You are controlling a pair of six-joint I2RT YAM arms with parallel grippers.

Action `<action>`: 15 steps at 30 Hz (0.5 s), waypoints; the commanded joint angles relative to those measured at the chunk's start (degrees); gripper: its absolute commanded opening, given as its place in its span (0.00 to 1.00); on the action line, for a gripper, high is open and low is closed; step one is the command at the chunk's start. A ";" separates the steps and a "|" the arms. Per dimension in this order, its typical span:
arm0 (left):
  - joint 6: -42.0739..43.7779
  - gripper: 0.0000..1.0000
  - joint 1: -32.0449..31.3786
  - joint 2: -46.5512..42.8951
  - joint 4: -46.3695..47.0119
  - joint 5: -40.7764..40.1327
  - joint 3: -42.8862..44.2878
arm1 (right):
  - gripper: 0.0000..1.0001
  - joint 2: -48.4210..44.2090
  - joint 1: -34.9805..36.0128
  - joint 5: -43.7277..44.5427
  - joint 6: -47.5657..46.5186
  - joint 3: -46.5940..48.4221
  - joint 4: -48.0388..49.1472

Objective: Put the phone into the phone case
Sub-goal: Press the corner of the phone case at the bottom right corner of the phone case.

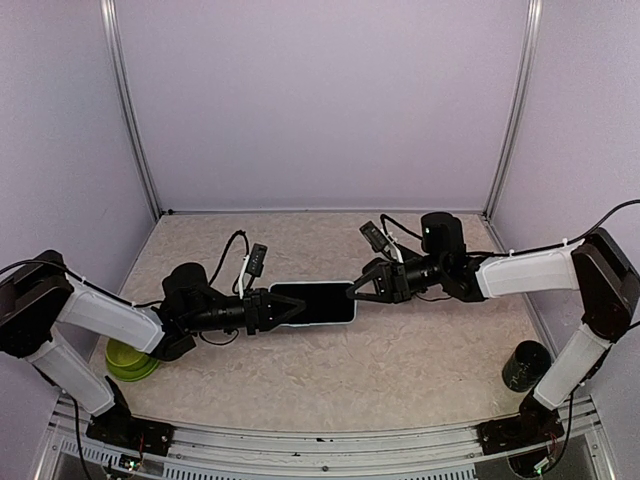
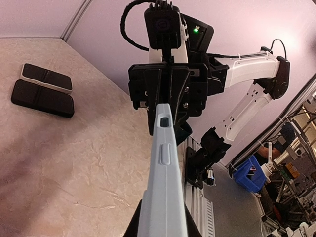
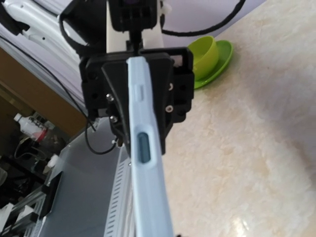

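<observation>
Near edge, left side: a green cup on a green saucer (image 1: 130, 358) is seen by the left arm's base. Near right: a dark can (image 1: 525, 365) stands on the table (image 1: 400, 380) by the right arm.

Mid-table: the phone (image 1: 312, 302) is held lengthwise between both arms, black screen up. It is wrapped in a pale blue case (image 2: 163, 192), seen from above only as a light rim along the far, near and right edges. Whether the phone is fully seated in the case cannot be told.

The left gripper (image 1: 283, 310) is closed to a narrow gap on the phone's left end, with the fingers clamped on its flat faces. The right gripper (image 1: 356, 290) is closed tight on the right end.

From the left wrist view the case is seen edge-on. A smooth matte side is shown, with one long raised button and a small dark cutout near the far end, which runs into the right gripper's black body. From the right wrist view the same long edge is shown, with a raised bump and an oblong slot that is dark inside. Its far end is pinned in the left gripper.

The phone is held clear of the table.

Far side: lilac walls (image 1: 320, 100) with metal corner posts.
</observation>
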 commanded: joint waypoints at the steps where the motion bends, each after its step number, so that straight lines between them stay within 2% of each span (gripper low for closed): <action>1: 1.23 0.00 0.07 0.72 0.24 -2.90 1.49 | 0.00 -0.31 -0.53 4.69 -0.38 3.05 -3.10; 4: 0.77 0.00 0.07 1.24 0.11 -3.26 1.82 | 0.00 -0.42 -0.57 4.78 -0.29 3.44 -3.52; 5: 0.58 0.00 0.09 1.32 0.23 -3.33 1.86 | 0.03 -0.40 -0.57 4.61 -0.04 3.52 -3.56; 7: 0.08 0.00 0.15 1.52 1.06 -3.43 1.69 | 0.24 -0.21 -0.57 4.08 0.49 3.55 -3.53; 9: -0.44 0.00 0.22 1.53 2.26 -3.63 1.29 | 0.37 0.34 -0.59 3.29 0.89 3.50 -3.51; 12: -1.28 0.00 0.53 1.11 4.23 -4.09 0.41 | 0.47 0.95 -0.57 2.79 1.44 3.01 -3.16; 15: -2.20 0.00 1.09 0.71 6.69 -4.19 -0.71 | 0.50 1.16 -0.64 2.60 2.09 2.14 -2.06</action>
